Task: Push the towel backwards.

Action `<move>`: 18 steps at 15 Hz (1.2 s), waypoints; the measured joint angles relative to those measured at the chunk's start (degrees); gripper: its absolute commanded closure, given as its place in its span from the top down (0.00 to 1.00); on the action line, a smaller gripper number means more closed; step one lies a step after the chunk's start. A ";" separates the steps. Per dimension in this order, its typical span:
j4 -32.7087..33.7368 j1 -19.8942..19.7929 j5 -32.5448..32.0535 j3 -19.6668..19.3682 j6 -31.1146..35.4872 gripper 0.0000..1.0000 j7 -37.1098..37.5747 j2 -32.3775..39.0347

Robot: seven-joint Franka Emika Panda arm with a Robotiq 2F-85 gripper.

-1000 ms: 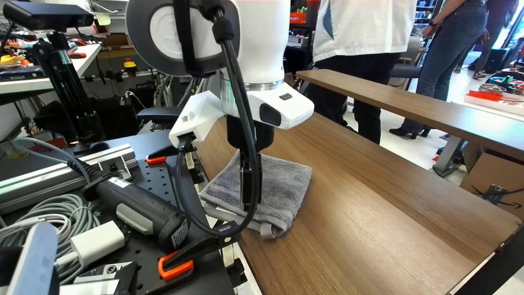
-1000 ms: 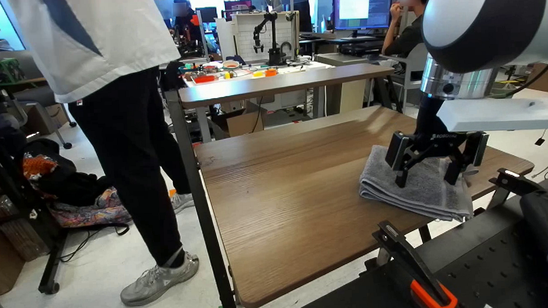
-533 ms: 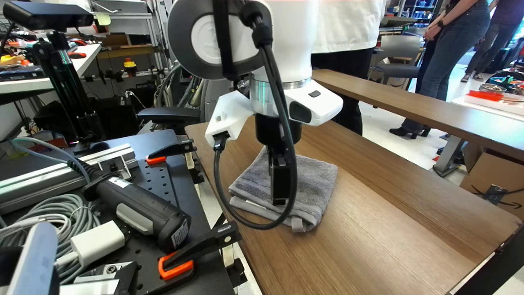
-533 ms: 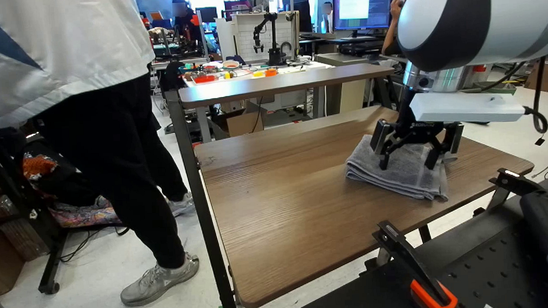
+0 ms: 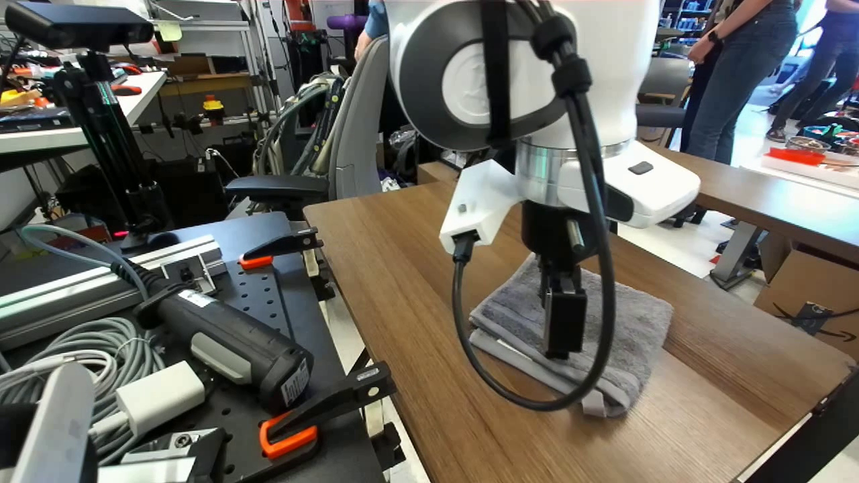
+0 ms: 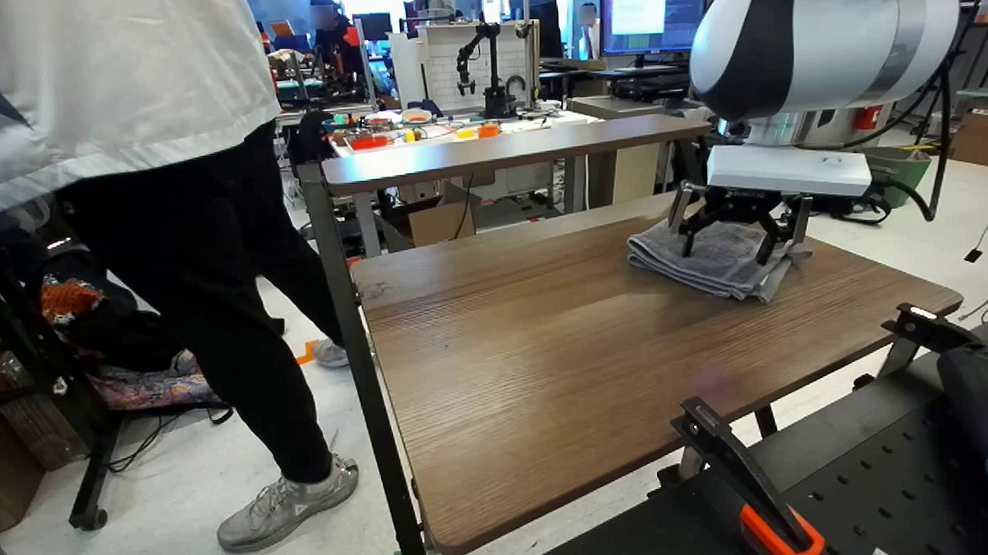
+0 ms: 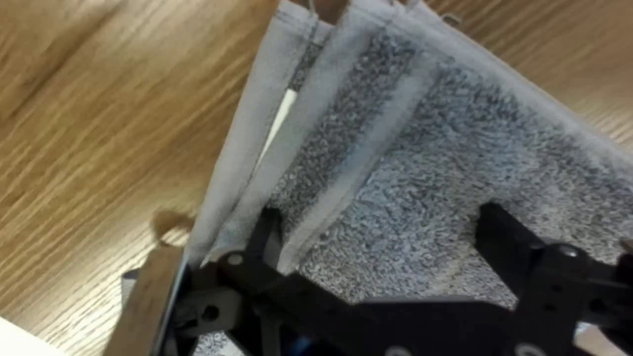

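The towel is grey, folded into a flat square, and lies on the brown wooden table. It shows in both exterior views (image 5: 634, 322) (image 6: 712, 280) and fills much of the wrist view (image 7: 420, 188). My gripper (image 6: 725, 255) points down over the towel with its two fingers spread wide apart. In the wrist view, the open gripper (image 7: 380, 211) has its fingertips down on or just at the towel's top, one near the hemmed edge. Towel cloth shows between the fingers and nothing is clamped. In an exterior view, a cable hides part of the gripper (image 5: 558, 350) and towel.
The wooden table (image 6: 506, 376) has a raised shelf (image 6: 522, 152) along one side. A black bench (image 5: 255, 302) with clamps (image 5: 335, 402) and a dark handheld tool (image 5: 228, 342) adjoins it. A person (image 6: 206, 279) stands at the table's end.
The gripper and towel have moved together across the table, away from the black bench and toward the shelf side. The fingers have stayed open. The standing person has shifted.
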 measured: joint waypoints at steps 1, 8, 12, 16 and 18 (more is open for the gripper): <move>1.84 -0.03 0.04 -0.87 -0.75 1.00 0.93 1.00; 9.58 -0.09 0.06 -3.43 -5.48 1.00 5.56 4.80; 11.92 -0.04 0.06 -3.20 -9.95 1.00 6.66 4.19; 11.70 0.72 0.06 -1.90 -12.82 1.00 6.68 -1.85; 10.39 1.01 -0.08 -0.82 -15.63 1.00 6.35 -6.53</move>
